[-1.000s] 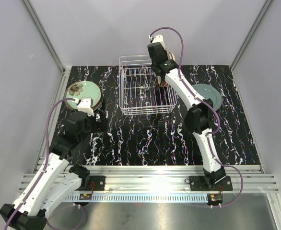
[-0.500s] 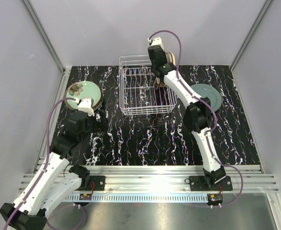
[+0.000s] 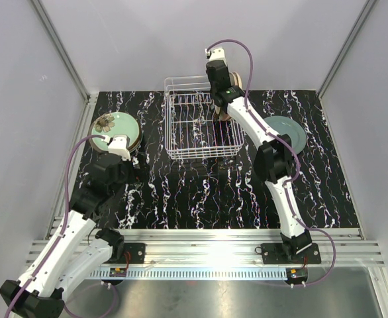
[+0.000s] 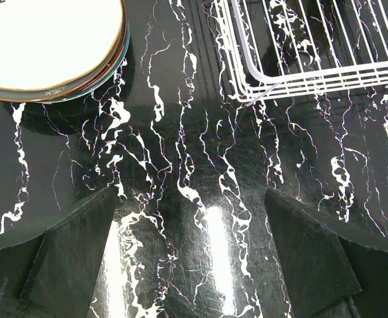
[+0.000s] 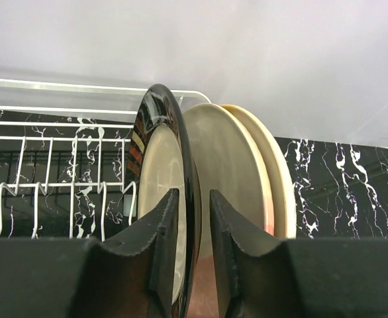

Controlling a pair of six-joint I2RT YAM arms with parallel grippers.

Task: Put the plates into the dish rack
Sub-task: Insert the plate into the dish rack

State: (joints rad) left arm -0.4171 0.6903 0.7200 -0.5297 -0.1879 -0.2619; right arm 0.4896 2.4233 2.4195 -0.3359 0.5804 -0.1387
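Right gripper (image 5: 194, 193) is slightly parted astride the rim of a dark-rimmed plate (image 5: 159, 165), with a sliver of gap on one side. The plate stands upright at the rack's (image 5: 48, 139) far right side, two cream plates (image 5: 237, 159) upright just beyond it. Only the wrist view shows these clearly; from above the arm mostly hides them. Left gripper (image 4: 189, 193) is spread wide and empty near the rack's front-left corner. Plate stack (image 3: 114, 129) lies left of the rack, one grey-green plate (image 3: 288, 132) right of it.

A black white-veined tabletop (image 3: 181, 192) sits between pale grey walls (image 3: 147, 40).
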